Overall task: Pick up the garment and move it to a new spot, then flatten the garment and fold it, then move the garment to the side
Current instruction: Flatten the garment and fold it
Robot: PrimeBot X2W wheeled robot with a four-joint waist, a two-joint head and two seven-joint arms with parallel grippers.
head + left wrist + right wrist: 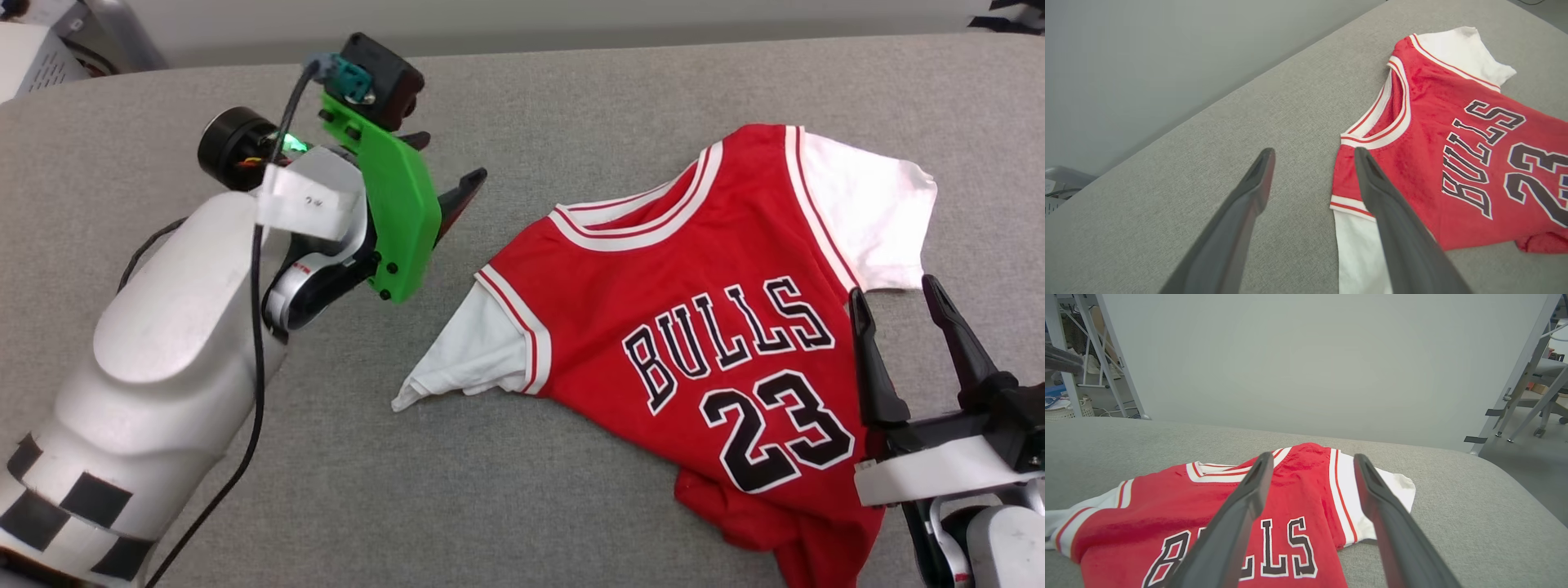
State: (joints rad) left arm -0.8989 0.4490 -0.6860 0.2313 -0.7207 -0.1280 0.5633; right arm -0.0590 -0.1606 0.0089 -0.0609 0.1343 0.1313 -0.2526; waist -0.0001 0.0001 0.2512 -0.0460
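The garment (694,269) is a red jersey with white short sleeves and black "BULLS 23" lettering. It lies face up on the grey padded table (571,90), with its hem bunched near the front edge and one sleeve creased to a point. My left gripper (453,157) hangs open above the table, left of the collar and apart from the cloth. In the left wrist view the left gripper (1314,151) is empty, with the garment (1453,155) to its right. My right gripper (893,287) is open by the garment's right side. The right wrist view has the right gripper (1313,456) well above the table.
A grey box (33,49) stands off the table's far left corner. A pale wall panel (1310,367) rises behind the table. Metal frame legs (1506,396) and a chair stand on the floor to the right, and a basket (1065,410) sits to the left.
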